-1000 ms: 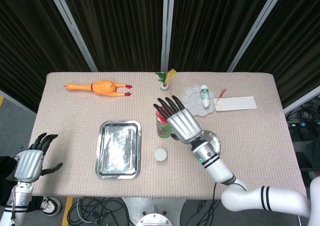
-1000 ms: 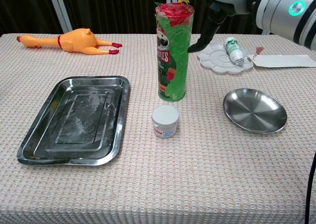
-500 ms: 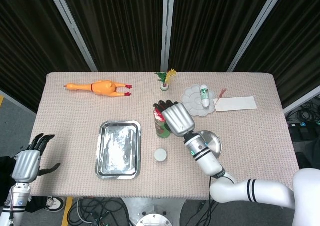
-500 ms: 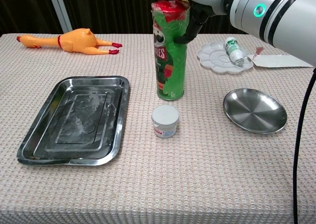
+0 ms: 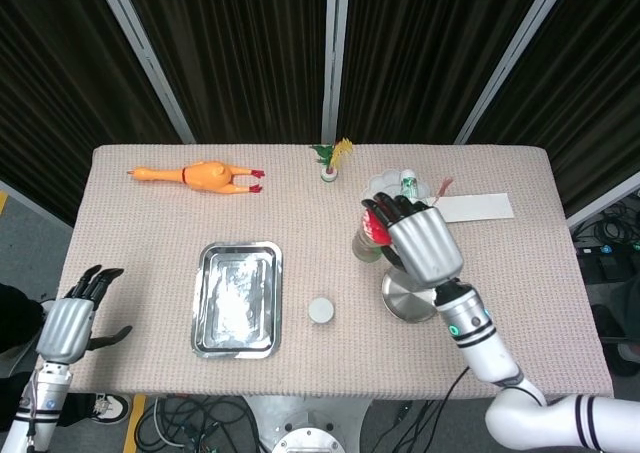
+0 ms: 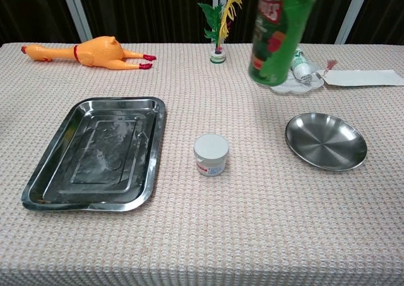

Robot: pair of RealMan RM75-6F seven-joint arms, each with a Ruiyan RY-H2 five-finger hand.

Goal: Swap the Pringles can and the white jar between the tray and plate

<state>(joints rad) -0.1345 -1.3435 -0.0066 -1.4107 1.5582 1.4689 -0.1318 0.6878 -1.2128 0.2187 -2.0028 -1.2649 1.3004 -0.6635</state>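
Observation:
My right hand [image 5: 422, 245] grips the green Pringles can [image 5: 368, 239] near its red top and holds it in the air. In the chest view the can [image 6: 276, 33] hangs slightly tilted, clear of the table, up and left of the round steel plate [image 6: 326, 141]. The plate [image 5: 402, 301] is empty and partly hidden under my hand in the head view. On the cloth between tray and plate stands the white jar [image 5: 320, 310] [image 6: 211, 154]. The steel tray [image 5: 238, 298] [image 6: 95, 150] is empty. My left hand [image 5: 70, 323] hangs open off the table's left front corner.
A rubber chicken [image 5: 205, 177] [image 6: 95, 52] lies at the back left. A small feather ornament [image 5: 333, 160] [image 6: 221, 27] stands at the back middle. Behind the can are a white palette with a small bottle [image 6: 297, 68] and a white card [image 5: 472, 207].
My right hand closed on the can, lifted it off the table and carried it right, toward the plate. The jar, tray and plate stayed put; the left hand barely moved.

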